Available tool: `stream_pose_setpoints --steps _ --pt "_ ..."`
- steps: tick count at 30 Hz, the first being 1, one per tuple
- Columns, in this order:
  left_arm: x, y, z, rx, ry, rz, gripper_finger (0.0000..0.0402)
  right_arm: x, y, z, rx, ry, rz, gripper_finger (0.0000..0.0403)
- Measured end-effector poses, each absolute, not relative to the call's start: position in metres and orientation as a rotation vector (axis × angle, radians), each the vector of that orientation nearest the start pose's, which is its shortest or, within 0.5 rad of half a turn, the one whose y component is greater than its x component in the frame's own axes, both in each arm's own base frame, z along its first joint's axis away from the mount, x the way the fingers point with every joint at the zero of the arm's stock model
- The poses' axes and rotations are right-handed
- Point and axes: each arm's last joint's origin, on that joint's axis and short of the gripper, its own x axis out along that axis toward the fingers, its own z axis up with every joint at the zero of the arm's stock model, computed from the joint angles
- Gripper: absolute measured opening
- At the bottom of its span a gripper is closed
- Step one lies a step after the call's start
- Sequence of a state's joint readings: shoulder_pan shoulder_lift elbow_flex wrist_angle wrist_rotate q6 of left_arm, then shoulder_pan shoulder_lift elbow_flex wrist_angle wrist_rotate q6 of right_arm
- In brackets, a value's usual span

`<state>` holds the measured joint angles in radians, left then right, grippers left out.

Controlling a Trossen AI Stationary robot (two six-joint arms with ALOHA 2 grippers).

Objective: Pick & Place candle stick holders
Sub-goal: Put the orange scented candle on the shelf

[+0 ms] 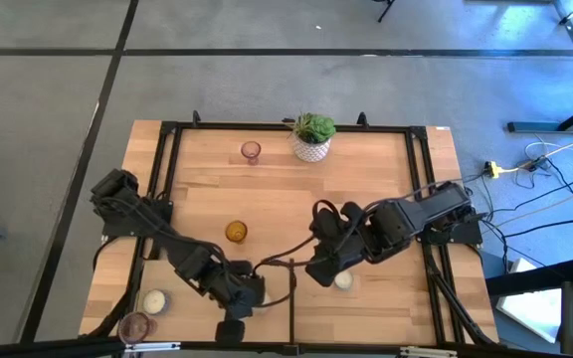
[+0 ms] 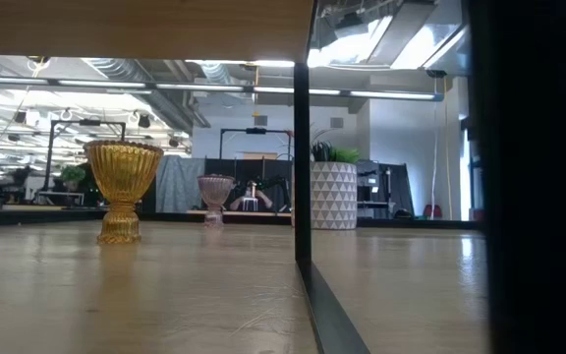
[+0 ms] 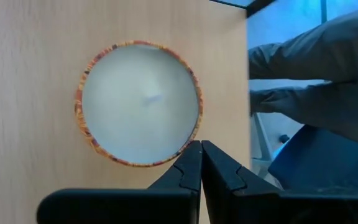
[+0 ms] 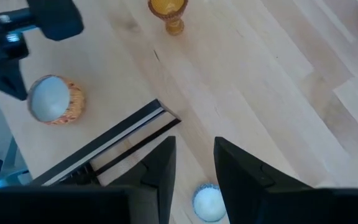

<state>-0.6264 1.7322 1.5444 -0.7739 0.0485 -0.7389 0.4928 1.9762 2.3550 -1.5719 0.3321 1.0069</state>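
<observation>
The right end effector [image 4: 192, 163], fingers parted, hangs over a white candle stick holder [image 4: 209, 203] on the bench [image 4: 278, 93]. Lower squarely so both fingers straddle the rim (it looks slightly off-centre). The left end effector [image 3: 201, 163] is clenched empty beside another white holder [image 3: 138, 102].

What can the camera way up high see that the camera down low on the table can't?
Only the high view shows both arms, the left tool at the table's near edge and the right tool over a white holder, plus another white holder and a pink one in the near left corner. Only the low view shows the room behind the table. Both show the amber holder, the far pink holder and the plant pot.
</observation>
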Motion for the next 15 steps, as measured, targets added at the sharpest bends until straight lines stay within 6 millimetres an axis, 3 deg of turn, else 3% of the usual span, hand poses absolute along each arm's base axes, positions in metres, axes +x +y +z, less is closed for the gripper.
stream_pose_setpoints --steps 15 --pt "0.311 -0.213 0.286 -0.374 1.102 -0.170 0.0001 0.323 0.170 0.404 0.419 1.027 -0.388 0.0113"
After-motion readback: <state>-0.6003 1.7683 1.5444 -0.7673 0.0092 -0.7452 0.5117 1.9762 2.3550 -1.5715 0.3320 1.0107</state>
